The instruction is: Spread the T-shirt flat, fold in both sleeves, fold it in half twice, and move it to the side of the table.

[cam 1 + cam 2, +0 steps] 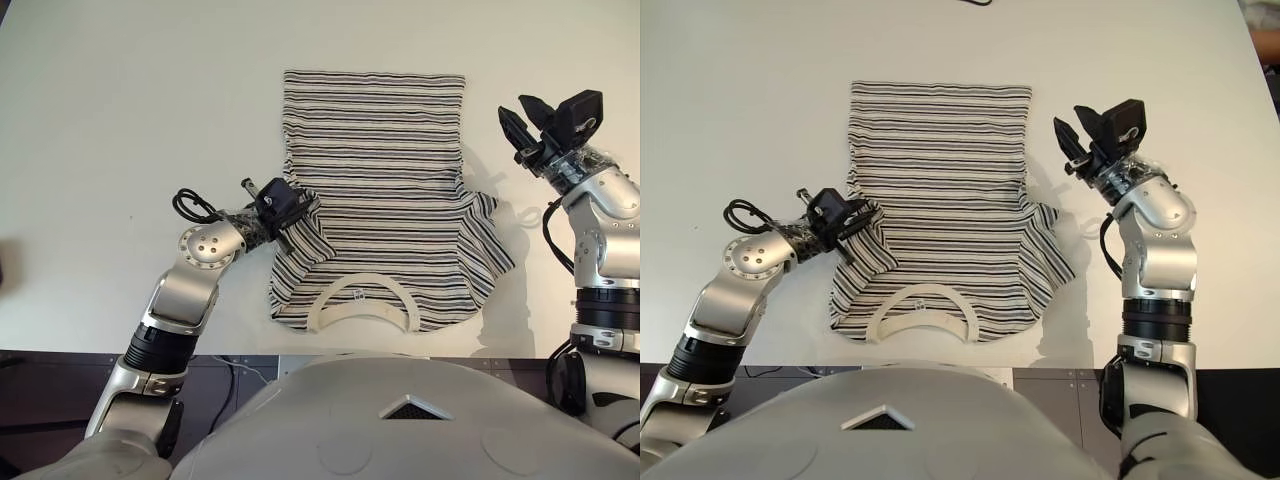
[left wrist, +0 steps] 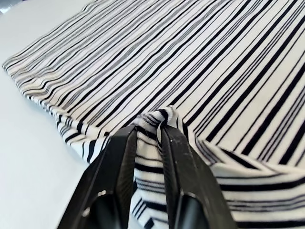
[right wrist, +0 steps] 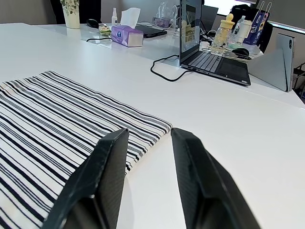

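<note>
Left claw (image 2: 150, 129): clenched on the T-shirt's (image 1: 375, 160) left sleeve (image 1: 305, 235), striped cloth pinched between both fingers, sleeve drawn inward over the body.
Left arm: elbow bent, forearm angled in from the left, low over the table (image 1: 120, 120).
Right claw (image 1: 527, 122): released, fingers spread, raised just beside the shirt's right edge; forearm upright.
T-shirt: mid-table, collar (image 1: 362, 300) near the robot, hem far; right sleeve (image 1: 490, 240) spread outward.
Room: white tabletop stretches broadly left of the shirt and beyond the hem.

Silver arms (image 1: 185, 295), screw-studded round elbow cap (image 1: 207, 247), looped black cables (image 1: 192, 207), black left tool (image 2: 150, 126), black right tool (image 3: 148, 134).
</note>
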Available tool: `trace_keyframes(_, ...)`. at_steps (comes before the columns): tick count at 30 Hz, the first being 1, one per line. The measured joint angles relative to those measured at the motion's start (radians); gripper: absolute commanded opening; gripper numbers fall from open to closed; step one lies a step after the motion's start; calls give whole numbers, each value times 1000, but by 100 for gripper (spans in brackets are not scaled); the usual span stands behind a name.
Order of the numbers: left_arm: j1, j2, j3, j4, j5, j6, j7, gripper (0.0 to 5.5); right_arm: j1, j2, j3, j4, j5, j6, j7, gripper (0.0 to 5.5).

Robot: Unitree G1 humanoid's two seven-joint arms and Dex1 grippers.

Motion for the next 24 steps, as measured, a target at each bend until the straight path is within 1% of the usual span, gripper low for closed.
trace_keyframes(3, 37, 9, 31, -52, 5, 1, 8, 91, 81, -31, -63, -32, 53, 44, 32, 161)
trace_keyframes(5, 104, 42, 68, -91, 38, -3, 28, 91, 209, -51, -159, -121, 178, 157, 75, 161)
trace_keyframes(7, 173, 52, 97, -155, 58, -3, 50, 91, 335, -72, -221, -198, 284, 267, 132, 161)
trace_keyframes(10, 324, 43, 141, -291, 60, -12, 87, 91, 520, -128, -275, -219, 337, 366, 220, 161)
trace_keyframes(12, 416, 33, 147, -336, 63, -26, 103, 91, 618, -132, -297, -206, 355, 400, 251, 161)
trace_keyframes(18, 499, 27, 139, -357, 139, -77, 136, 91, 694, -122, -337, -254, 433, 485, 249, 161)
trace_keyframes(22, 532, 20, 124, -359, 163, -105, 142, 91, 733, -100, -333, -323, 474, 540, 224, 161)
trace_keyframes(24, 534, 19, 109, -359, 180, -109, 143, 91, 741, -87, -312, -354, 476, 546, 206, 161)
